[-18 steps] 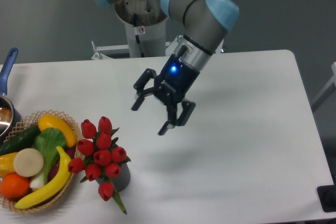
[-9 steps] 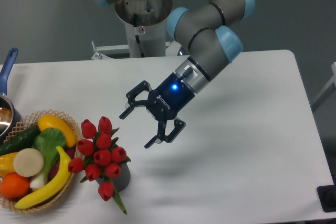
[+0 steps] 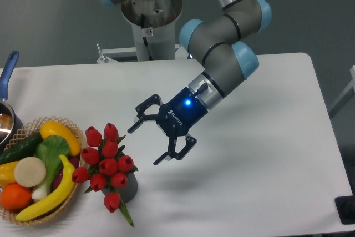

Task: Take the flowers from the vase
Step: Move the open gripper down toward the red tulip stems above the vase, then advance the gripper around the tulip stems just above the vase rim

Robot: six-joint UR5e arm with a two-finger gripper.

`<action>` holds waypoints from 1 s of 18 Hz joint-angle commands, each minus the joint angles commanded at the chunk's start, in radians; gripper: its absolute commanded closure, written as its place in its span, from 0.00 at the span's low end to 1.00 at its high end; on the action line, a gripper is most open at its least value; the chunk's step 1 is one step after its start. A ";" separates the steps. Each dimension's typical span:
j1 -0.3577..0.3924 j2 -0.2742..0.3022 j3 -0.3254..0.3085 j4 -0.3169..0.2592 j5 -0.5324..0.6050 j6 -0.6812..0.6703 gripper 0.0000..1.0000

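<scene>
The flowers [image 3: 107, 164] are a bunch of red tulip buds with green stems and leaves, standing in the vase [image 3: 128, 188], a small dark grey cylinder mostly hidden under the buds, at the front left of the white table. My gripper [image 3: 146, 145] is open and empty. It hangs above the table just right of the bunch, tilted with its fingers pointing left and down towards the flowers. One fingertip [image 3: 132, 128] is up by the top buds and the other [image 3: 158, 161] is lower right. It does not touch the flowers.
A woven basket [image 3: 71, 202] with a banana [image 3: 51, 196], an orange and other produce stands directly left of the flowers. A pot with a blue handle [image 3: 8, 70] is at the left edge. The arm's base [image 3: 150, 20] stands behind the table.
My gripper has moved left and down towards the flowers and tilted further towards them, staying open. The flowers and vase have not moved.
</scene>
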 joint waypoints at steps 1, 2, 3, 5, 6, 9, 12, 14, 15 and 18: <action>-0.011 -0.005 0.002 0.002 0.000 0.005 0.00; -0.015 -0.008 0.006 0.002 0.000 0.008 0.00; -0.017 -0.009 0.009 0.002 0.000 0.008 0.00; -0.023 -0.015 0.011 0.002 0.000 0.009 0.00; -0.028 -0.015 0.011 0.006 0.002 0.009 0.00; -0.032 -0.026 0.011 0.025 0.002 0.009 0.00; -0.041 -0.046 0.024 0.037 0.005 0.009 0.00; -0.054 -0.055 0.025 0.037 0.009 0.009 0.00; -0.055 -0.055 0.029 0.037 0.009 0.006 0.00; -0.063 -0.068 0.037 0.038 0.014 0.003 0.00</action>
